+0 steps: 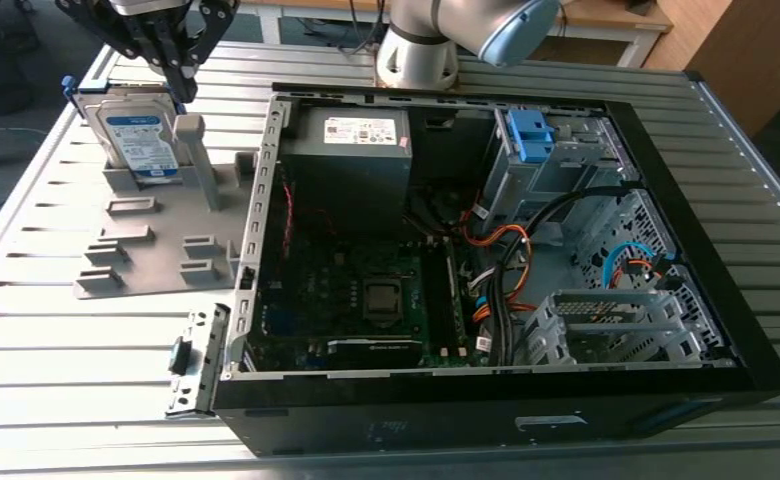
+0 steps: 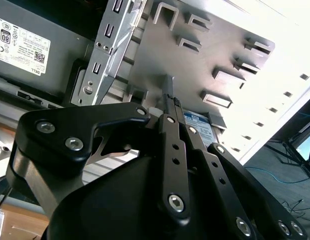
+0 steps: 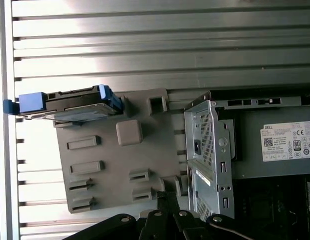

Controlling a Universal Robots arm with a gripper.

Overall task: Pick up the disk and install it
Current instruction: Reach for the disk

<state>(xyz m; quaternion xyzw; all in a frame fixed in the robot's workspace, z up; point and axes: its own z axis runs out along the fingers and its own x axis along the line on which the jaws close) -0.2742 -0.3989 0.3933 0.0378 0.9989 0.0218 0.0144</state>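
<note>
The disk (image 1: 141,135) stands on edge in a slot of a grey holder plate (image 1: 150,250). The plate lies flat on the slatted metal bench (image 1: 70,340), just beside the open computer case (image 1: 497,420), on the exterior view's left of it. The disk's white and blue label faces outward, and its blue carrier frame runs along its edges. It sits at the end of the plate away from the case's front panel.

The claw (image 1: 177,85) hangs over the plate, on the case side of the disk. Its black fingers are drawn narrow, close together, and they hold nothing. In the second wrist view the claw (image 2: 170,95) points down at the plate (image 2: 195,65), with part of the disk's label (image 2: 199,125) showing just behind the finger links. In the first wrist view the disk (image 3: 74,105) stands upright in the slot farthest from the case, apart from the claw (image 3: 167,197).

Inside the case a grey power supply (image 1: 350,170) with a white sticker fills the corner nearest the plate. A small blue bracket (image 1: 530,135) sits at the case's rear wall, well apart from the disk. The arm's base (image 1: 417,55) stands on the bench behind the case.
</note>
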